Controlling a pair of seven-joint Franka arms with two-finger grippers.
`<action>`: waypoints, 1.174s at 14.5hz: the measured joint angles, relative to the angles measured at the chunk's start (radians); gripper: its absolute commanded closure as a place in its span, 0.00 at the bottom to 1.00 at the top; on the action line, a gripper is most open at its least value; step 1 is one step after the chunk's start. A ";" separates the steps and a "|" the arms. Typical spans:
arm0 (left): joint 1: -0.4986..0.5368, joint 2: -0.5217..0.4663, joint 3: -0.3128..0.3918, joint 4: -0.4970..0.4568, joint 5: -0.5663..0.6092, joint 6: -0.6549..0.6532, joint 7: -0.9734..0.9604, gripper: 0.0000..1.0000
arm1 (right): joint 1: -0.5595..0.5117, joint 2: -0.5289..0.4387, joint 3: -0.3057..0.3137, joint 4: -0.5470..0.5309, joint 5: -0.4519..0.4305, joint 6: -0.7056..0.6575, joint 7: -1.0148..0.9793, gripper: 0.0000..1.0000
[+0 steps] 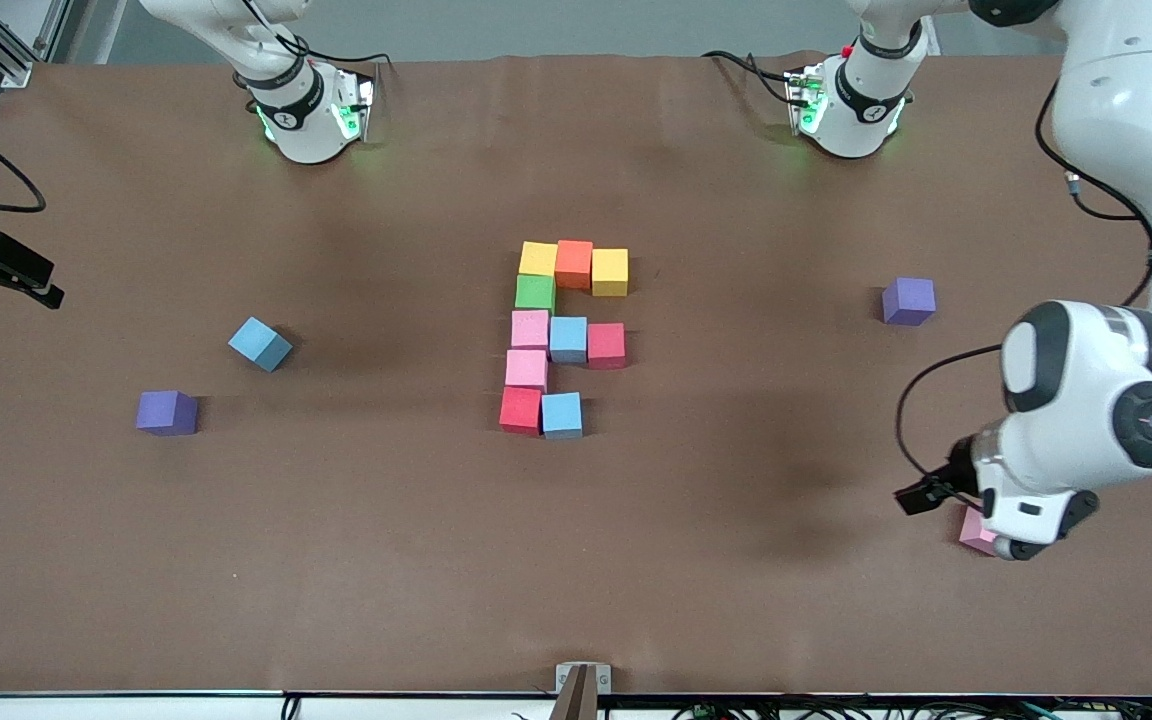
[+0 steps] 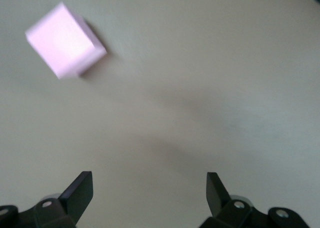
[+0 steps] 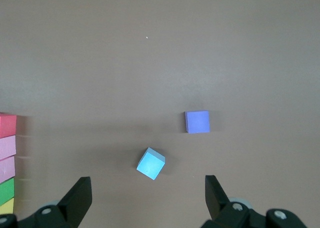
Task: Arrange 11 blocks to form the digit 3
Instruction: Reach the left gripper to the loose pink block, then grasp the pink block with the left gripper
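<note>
Currently you've got 10 blocks joined mid-table: a yellow block (image 1: pixel 538 258), an orange block (image 1: pixel 574 263) and a second yellow block (image 1: pixel 610 271) in the row nearest the robot bases, then a green block (image 1: pixel 535 292), then a pink block (image 1: pixel 530 329), a light blue block (image 1: pixel 568 338) and a red block (image 1: pixel 606 344) in a row, then another pink block (image 1: pixel 526 369), then a second red block (image 1: pixel 520 409) with a second light blue block (image 1: pixel 561 414) beside it, nearest the front camera. Your left gripper (image 2: pixel 149 190) hangs low over the table toward the left arm's end, fingers spread wide, nothing between them; a loose pink block (image 2: pixel 65 39) sits on the table just beside it, partly hidden under the wrist in the front view. Your right gripper (image 3: pixel 148 194) is at the edge of the front view; its wrist view shows fingers spread and empty, high over a loose light blue block (image 3: pixel 150 163), which lies rotated toward the right arm's end of the table. 2 purple cubes: one purple cube (image 1: pixel 167 411) near that loose blue block, the other purple cube (image 1: pixel 908 300) toward the left arm's end.
</note>
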 measured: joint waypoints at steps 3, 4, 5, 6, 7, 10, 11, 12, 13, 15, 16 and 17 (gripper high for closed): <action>0.039 0.049 0.027 -0.002 0.000 0.117 0.353 0.00 | 0.000 -0.005 0.000 0.010 0.000 -0.003 0.000 0.00; 0.037 0.065 0.046 -0.002 0.000 0.161 0.465 0.00 | 0.000 -0.007 0.000 0.010 0.000 -0.013 0.000 0.00; 0.035 0.080 0.063 -0.002 0.000 0.202 0.580 0.00 | 0.000 -0.008 0.000 0.010 0.000 -0.023 0.000 0.00; 0.034 0.095 0.075 -0.002 0.000 0.245 0.689 0.00 | 0.000 -0.008 0.000 0.010 0.000 -0.027 0.000 0.00; 0.034 0.109 0.085 0.000 0.000 0.286 0.775 0.00 | 0.000 -0.008 0.001 0.010 0.000 -0.027 0.000 0.00; 0.035 0.151 0.109 0.019 0.000 0.360 0.959 0.00 | 0.001 -0.008 0.002 0.003 0.000 -0.028 0.000 0.00; 0.036 0.163 0.115 0.024 0.000 0.373 1.005 0.00 | 0.001 -0.008 0.002 -0.001 0.000 -0.028 0.000 0.00; 0.036 0.173 0.124 0.027 0.000 0.382 1.038 0.00 | 0.001 -0.008 0.002 -0.004 0.000 -0.028 0.000 0.00; 0.037 0.181 0.132 0.030 0.000 0.388 1.058 0.00 | 0.001 -0.008 0.002 -0.006 0.000 -0.028 0.000 0.00; 0.039 0.190 0.139 0.035 0.000 0.390 1.073 0.00 | 0.001 -0.008 0.002 -0.008 0.000 -0.028 -0.001 0.00; 0.040 0.192 0.143 0.036 0.000 0.390 1.074 0.00 | 0.001 -0.008 0.002 -0.008 0.000 -0.028 -0.001 0.00; 0.042 0.194 0.145 0.036 0.000 0.390 1.075 0.02 | 0.001 -0.008 0.002 -0.008 0.000 -0.028 -0.001 0.00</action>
